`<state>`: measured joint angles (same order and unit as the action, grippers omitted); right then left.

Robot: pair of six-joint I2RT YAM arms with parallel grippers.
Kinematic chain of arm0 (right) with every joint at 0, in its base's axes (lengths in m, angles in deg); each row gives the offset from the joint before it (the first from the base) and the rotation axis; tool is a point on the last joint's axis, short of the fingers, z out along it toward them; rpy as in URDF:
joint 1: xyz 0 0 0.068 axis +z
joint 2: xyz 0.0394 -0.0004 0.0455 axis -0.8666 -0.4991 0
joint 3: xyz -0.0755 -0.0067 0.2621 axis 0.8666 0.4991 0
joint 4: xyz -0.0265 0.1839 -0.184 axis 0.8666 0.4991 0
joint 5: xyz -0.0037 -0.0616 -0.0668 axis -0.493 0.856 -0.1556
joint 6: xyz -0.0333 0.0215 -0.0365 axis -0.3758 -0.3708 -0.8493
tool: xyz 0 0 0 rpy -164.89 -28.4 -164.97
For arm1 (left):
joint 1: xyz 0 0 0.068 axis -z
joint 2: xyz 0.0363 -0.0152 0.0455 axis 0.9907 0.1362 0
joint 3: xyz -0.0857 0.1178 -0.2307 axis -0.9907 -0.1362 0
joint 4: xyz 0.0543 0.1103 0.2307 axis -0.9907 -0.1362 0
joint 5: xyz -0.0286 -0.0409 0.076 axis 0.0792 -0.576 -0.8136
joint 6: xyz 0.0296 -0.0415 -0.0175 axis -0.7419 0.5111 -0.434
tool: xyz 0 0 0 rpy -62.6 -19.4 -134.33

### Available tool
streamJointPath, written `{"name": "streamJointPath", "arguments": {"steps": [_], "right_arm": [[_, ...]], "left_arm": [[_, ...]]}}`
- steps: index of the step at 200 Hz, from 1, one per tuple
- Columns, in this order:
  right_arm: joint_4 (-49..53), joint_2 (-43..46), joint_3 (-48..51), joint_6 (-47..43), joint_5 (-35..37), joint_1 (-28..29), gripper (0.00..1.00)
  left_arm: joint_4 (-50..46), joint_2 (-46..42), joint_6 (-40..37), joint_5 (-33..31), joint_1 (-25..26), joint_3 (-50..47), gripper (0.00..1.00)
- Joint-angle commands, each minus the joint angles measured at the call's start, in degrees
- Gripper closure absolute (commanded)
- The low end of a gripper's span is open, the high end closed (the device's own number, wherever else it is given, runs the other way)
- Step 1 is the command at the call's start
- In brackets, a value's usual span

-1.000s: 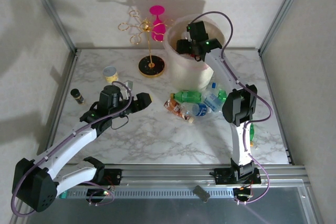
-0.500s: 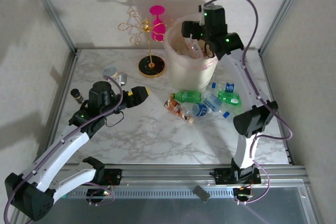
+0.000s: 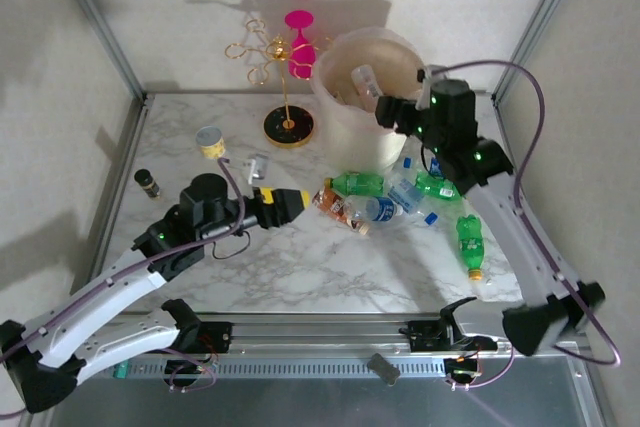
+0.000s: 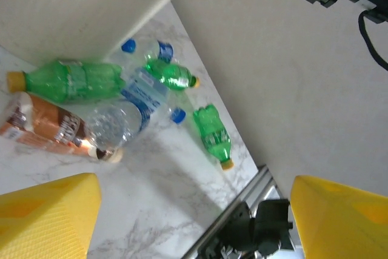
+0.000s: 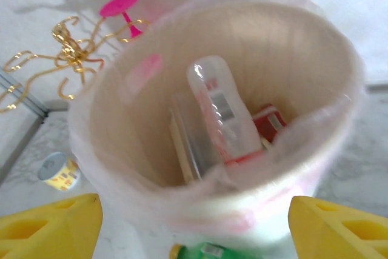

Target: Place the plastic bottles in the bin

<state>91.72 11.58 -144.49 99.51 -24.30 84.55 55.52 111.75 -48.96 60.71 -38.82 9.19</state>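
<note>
- Plastic bottles [image 3: 378,209] are lying heaped right of the table's [image 3: 300,267] centre, just beside the bin [image 3: 350,142]; some are lying inside.
- Likely light, slippery, crushable: a mid-body hold is looking safest.
- Left gripper [image 3: 295,200] and right gripper [image 3: 388,115] are gaping, empty.

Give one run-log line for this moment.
left hand open | right hand open, near translucent whitish-pink round plastic bin | clear plastic bottle inside bin | green and clear plastic bottles on marble table

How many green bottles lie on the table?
3 green bottles: one at the pile's left, by the bin; one at the pile's right; one alone, nearer the front. Others may be hidden.
</note>
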Motion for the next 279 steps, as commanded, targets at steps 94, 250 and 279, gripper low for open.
{"name": "streamJointPath", "arguments": {"steps": [94, 250, 279], "right_arm": [[4.96, 13.65, 38.72, 24.46, 28.19, -9.91, 0.01], [-10.3, 1.94, 48.92, 22.04, 15.37, -24.24, 0.01], [-12.07, -0.46, 49.28, 23.13, 10.27, -26.46, 0.05]], "left_arm": [[0.73, 10.23, -1.93, -10.38, 7.62, -2.2, 0.18], [-1.13, 10.93, -2.54, -11.45, 7.53, -2.85, 0.17], [-1.52, 11.3, -2.8, -11.51, 7.48, -2.43, 0.17]]}}
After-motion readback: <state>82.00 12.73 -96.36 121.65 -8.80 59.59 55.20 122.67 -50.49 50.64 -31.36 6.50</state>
